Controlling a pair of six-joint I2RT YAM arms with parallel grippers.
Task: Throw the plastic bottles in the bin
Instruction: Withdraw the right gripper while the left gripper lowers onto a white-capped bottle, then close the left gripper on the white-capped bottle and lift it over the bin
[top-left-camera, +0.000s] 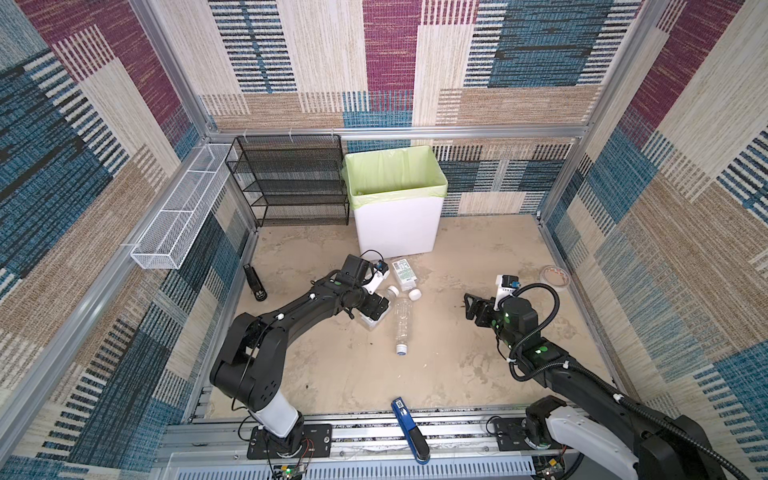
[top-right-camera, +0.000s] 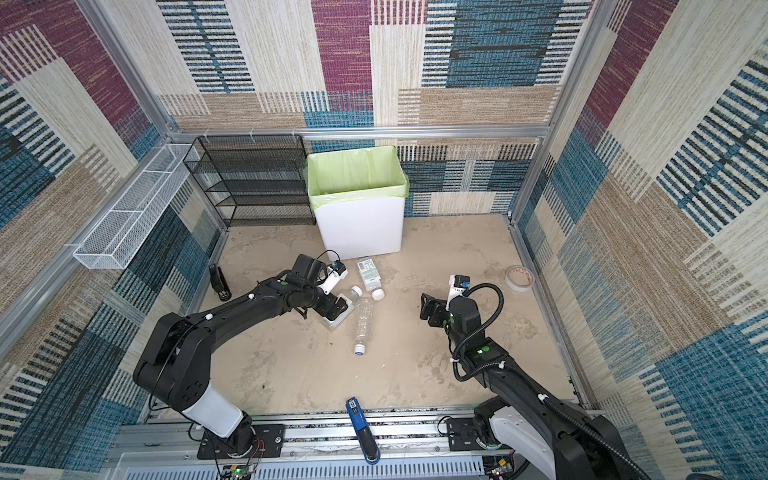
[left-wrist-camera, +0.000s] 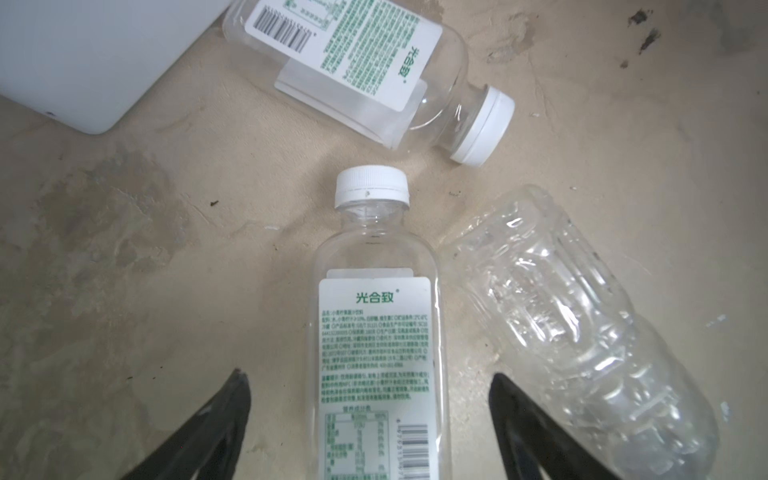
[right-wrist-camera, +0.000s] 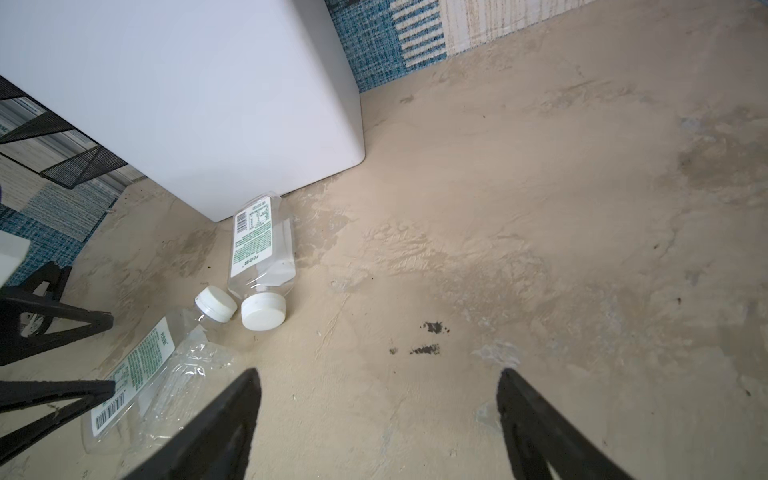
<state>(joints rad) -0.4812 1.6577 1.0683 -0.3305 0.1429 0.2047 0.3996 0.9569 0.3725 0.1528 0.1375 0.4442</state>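
Three plastic bottles lie on the floor in front of the bin (top-left-camera: 395, 226), a tall white box with a light green liner. A clear, white-capped bottle with a green-printed label (left-wrist-camera: 374, 332) lies between the wide-apart fingers of my left gripper (left-wrist-camera: 370, 374), which is open and not touching it. A second labelled bottle (left-wrist-camera: 365, 70) lies by the bin's foot (left-wrist-camera: 83, 62). A clear ribbed bottle (left-wrist-camera: 582, 332) lies beside the straddled one and shows in a top view (top-left-camera: 402, 322). My right gripper (right-wrist-camera: 378, 374) is open over bare floor, to the right of the bottles (top-left-camera: 471, 307).
A black mesh rack (top-left-camera: 291, 183) stands left of the bin, and a long white wire basket (top-left-camera: 183, 216) hangs on the left wall. A tape roll (top-left-camera: 555, 276) lies at the right wall. A blue-and-black stapler (top-left-camera: 409, 428) rests on the front rail.
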